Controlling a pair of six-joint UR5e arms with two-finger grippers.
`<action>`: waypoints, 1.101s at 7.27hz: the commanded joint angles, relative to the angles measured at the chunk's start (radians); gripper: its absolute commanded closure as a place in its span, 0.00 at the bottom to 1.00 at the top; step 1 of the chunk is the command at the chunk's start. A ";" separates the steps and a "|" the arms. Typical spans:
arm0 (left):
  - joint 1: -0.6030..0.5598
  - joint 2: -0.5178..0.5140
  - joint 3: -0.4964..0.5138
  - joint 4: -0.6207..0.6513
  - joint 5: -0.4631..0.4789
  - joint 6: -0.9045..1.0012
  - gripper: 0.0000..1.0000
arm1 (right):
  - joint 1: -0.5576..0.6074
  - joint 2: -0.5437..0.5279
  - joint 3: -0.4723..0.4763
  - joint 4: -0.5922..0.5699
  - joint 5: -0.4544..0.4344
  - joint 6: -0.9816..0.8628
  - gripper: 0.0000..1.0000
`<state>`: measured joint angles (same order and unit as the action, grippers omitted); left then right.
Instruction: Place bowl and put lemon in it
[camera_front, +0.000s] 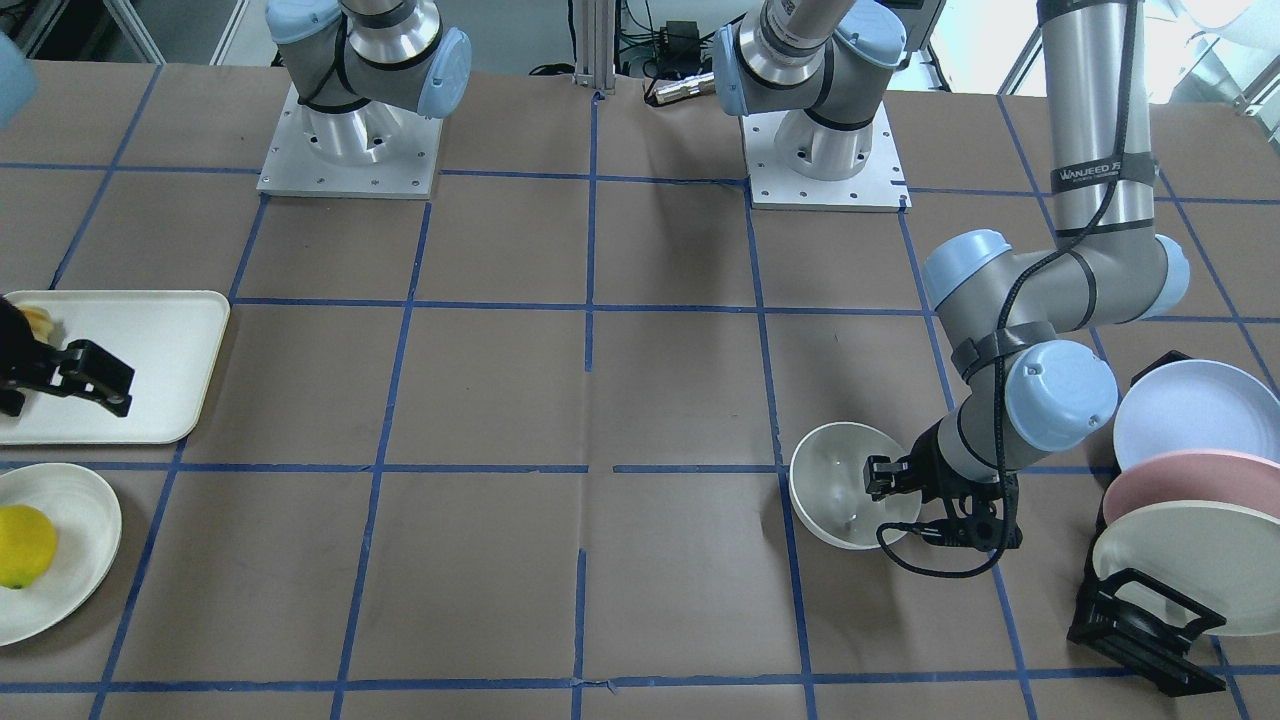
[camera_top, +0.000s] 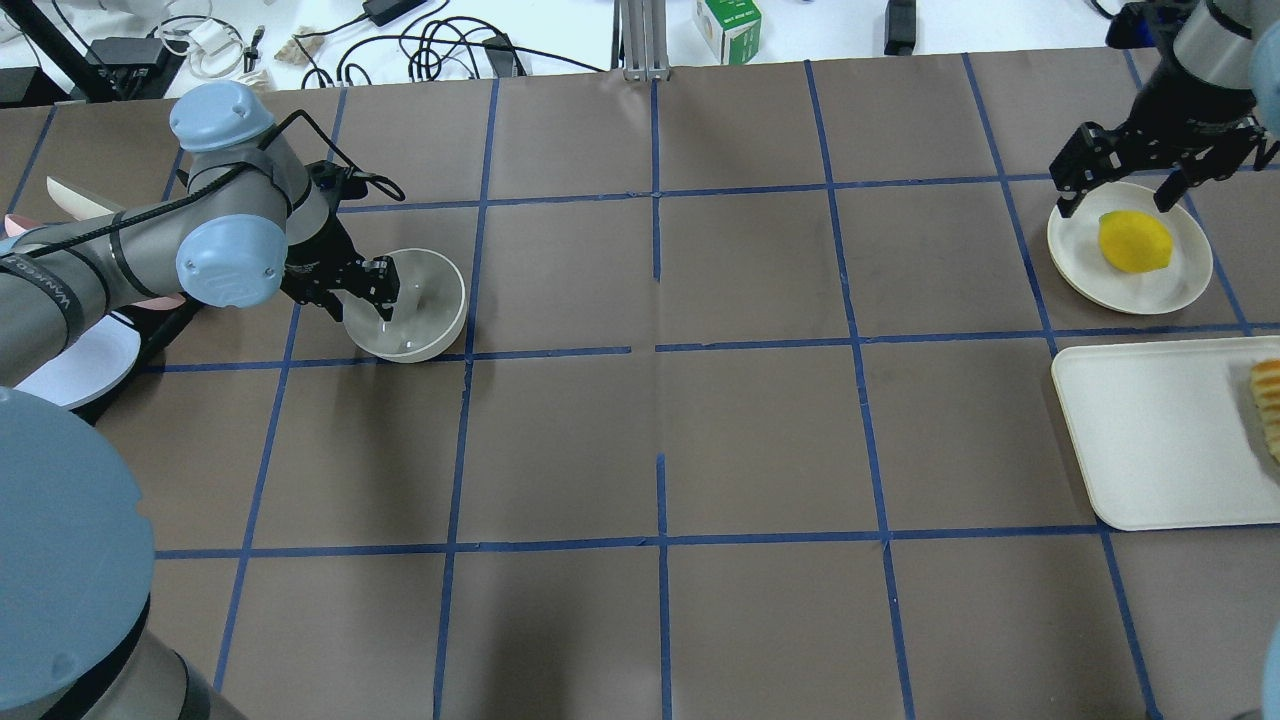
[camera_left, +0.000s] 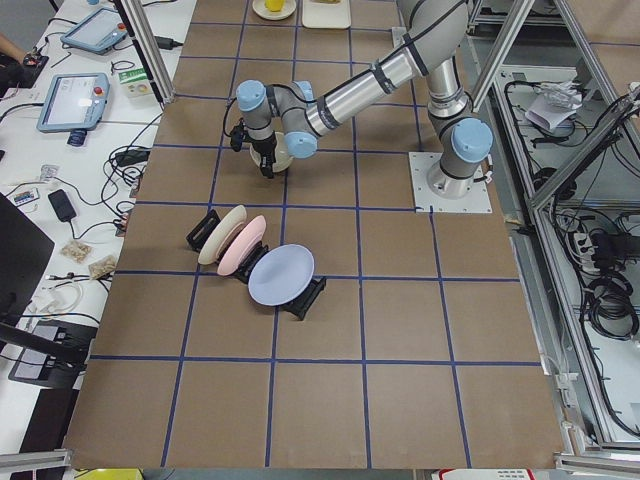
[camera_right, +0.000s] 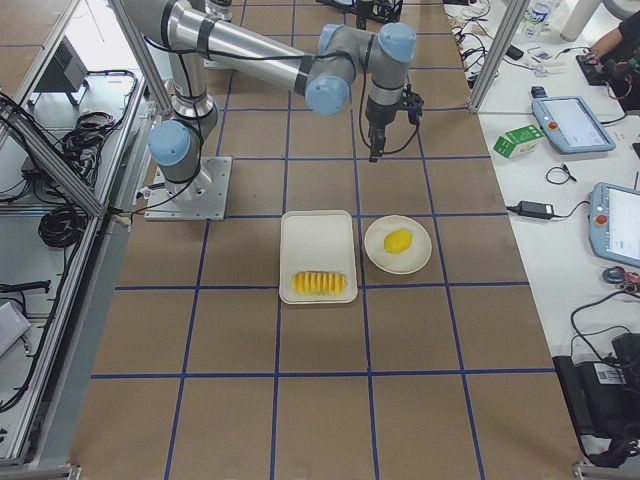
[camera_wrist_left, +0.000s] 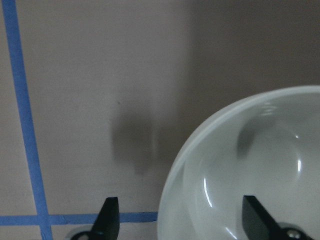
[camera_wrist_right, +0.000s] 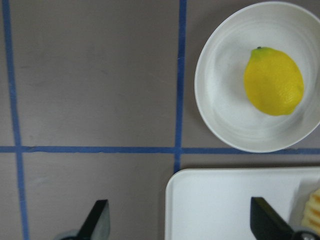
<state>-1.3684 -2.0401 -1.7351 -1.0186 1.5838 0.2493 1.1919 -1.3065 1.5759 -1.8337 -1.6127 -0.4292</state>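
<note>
Overhead exterior shows the left gripper (camera_top: 388, 290) spread wide across the wall of the bowl (camera_top: 452, 285), one finger inside and one outside. The left wrist view shows neither finger pressing the wall, so it holds nothing. The bowl sits toward the bench's left end. Near the right end, the lemon (camera_top: 1135, 242) lies on a white plate (camera_top: 1085, 262). The right gripper (camera_top: 1117, 197) hangs wide open and empty over the plate's far rim. A white tray (camera_top: 1150, 430) lies just beside the plate, toward the near edge.

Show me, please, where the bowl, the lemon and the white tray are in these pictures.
bowl (camera_top: 432, 300): overhead exterior view, on its inner wall.
lemon (camera_top: 1135, 242): overhead exterior view, on the middle of its peel.
white tray (camera_top: 1150, 440): overhead exterior view, on its bare floor.
</note>
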 joint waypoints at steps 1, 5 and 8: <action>0.000 0.001 0.002 0.002 -0.007 0.008 1.00 | -0.090 0.108 0.003 -0.160 0.002 -0.230 0.00; -0.081 0.063 0.051 -0.127 -0.095 -0.136 1.00 | -0.135 0.265 0.000 -0.369 0.008 -0.387 0.00; -0.306 0.046 0.057 -0.075 -0.186 -0.443 1.00 | -0.135 0.317 -0.014 -0.371 0.017 -0.385 0.00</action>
<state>-1.5884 -1.9829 -1.6820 -1.1225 1.4515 -0.0508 1.0574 -1.0172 1.5674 -2.2032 -1.5973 -0.8146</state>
